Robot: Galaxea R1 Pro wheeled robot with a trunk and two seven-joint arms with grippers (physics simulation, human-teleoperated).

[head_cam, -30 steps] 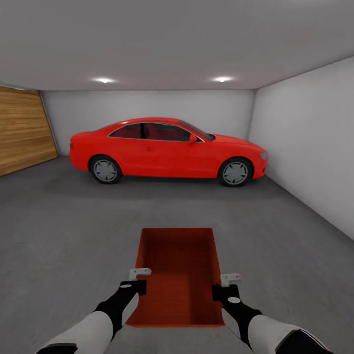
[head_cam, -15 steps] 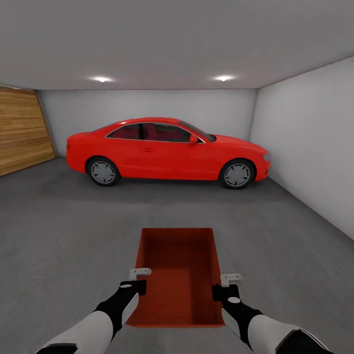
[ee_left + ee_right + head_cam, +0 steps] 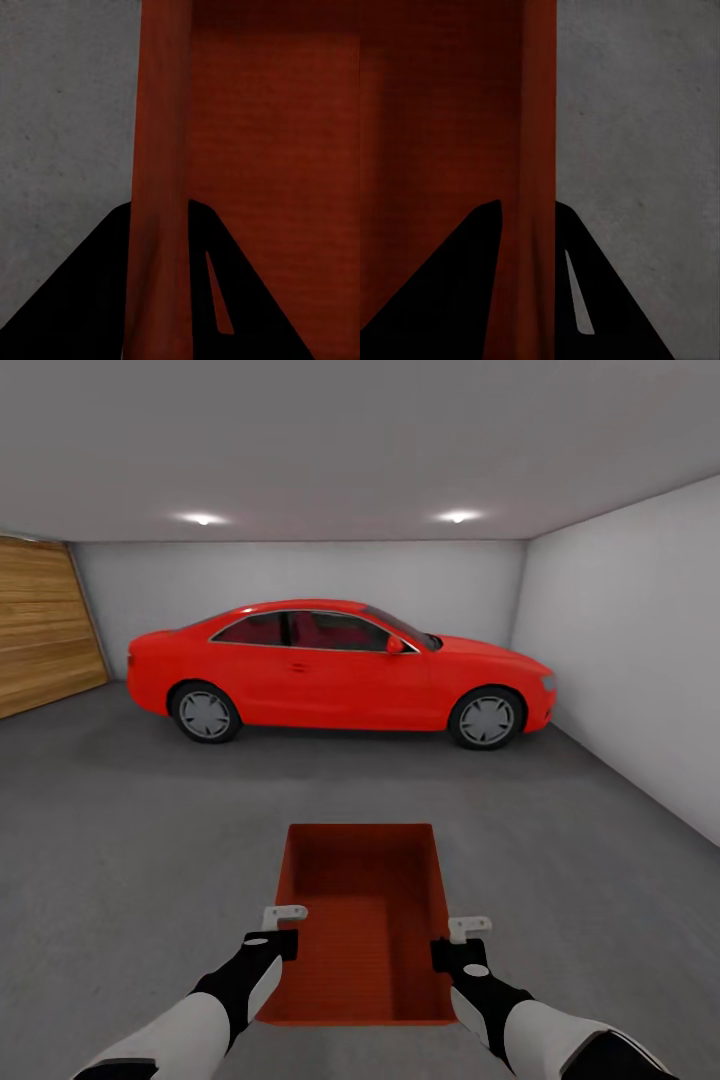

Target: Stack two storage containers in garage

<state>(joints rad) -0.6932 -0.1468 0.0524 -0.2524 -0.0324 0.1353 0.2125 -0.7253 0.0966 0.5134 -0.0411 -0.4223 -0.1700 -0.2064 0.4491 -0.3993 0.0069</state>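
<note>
A wooden plank door (image 3: 45, 625) stands on the left wall of the garage. The left tool (image 3: 282, 928) is clamped on the left long wall of a storage bin (image 3: 362, 920); in the left wrist view its two dark fingers (image 3: 97, 292) sit either side of that thin orange-red wall (image 3: 159, 187), one outside and one inside. One bin is in sight, held between the two arms low in the middle of the head view, above the dark grey concrete floor (image 3: 130, 840). Its long axis runs straight away from the robot toward the car, open top facing up, the far short wall square to the view. The right tool (image 3: 462, 940) is closed on the right long wall in the same way, its fingers (image 3: 450, 292) straddling the wall (image 3: 538, 150). Beyond the bin, one red car (image 3: 340, 672) is parked side-on against the back wall, nose to the right. Two ceiling lights (image 3: 203, 519) glow above it, and a plain pale wall (image 3: 630, 650) closes the right side.
</note>
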